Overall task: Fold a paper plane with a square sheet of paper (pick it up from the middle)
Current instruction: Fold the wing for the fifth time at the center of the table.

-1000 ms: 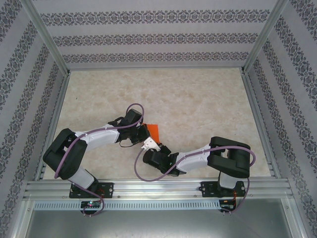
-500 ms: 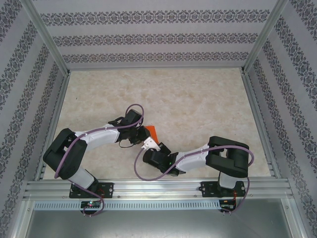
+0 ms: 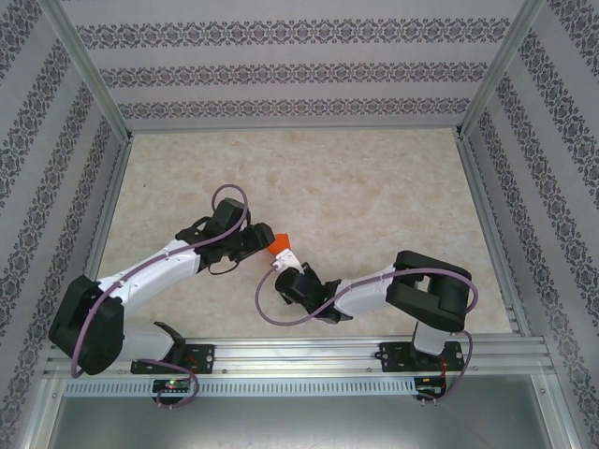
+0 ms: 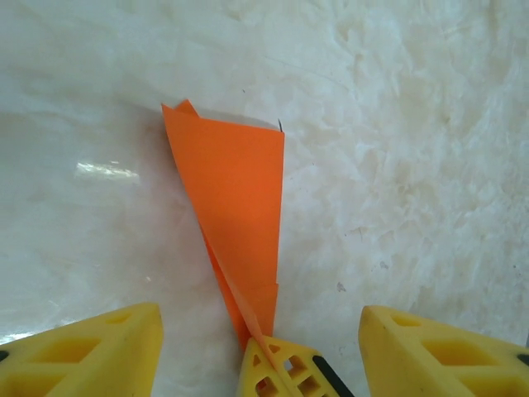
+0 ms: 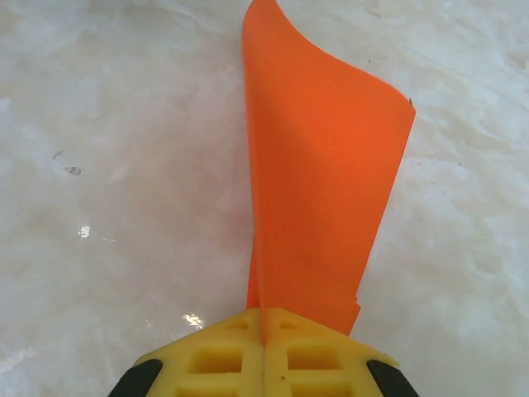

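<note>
Right wrist view: the right tool point(image 5: 264, 327) is clamped on the paper plane point(image 5: 322, 182).
Its yellow fingers press together on the narrow end of the folded orange dart, and the wide end fans out away from them over the marbled table point(image 5: 99, 165). From the left wrist, the left tool point(image 4: 263, 356) has its fingers spread wide either side of that pinched tip, clear of the paper.

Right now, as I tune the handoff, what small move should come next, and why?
Probably draw the left gripper straight back: its jaws stand open either side of the paper plane, not touching it, while the right gripper is shut on its narrow end, so only that arm holds it.
</note>
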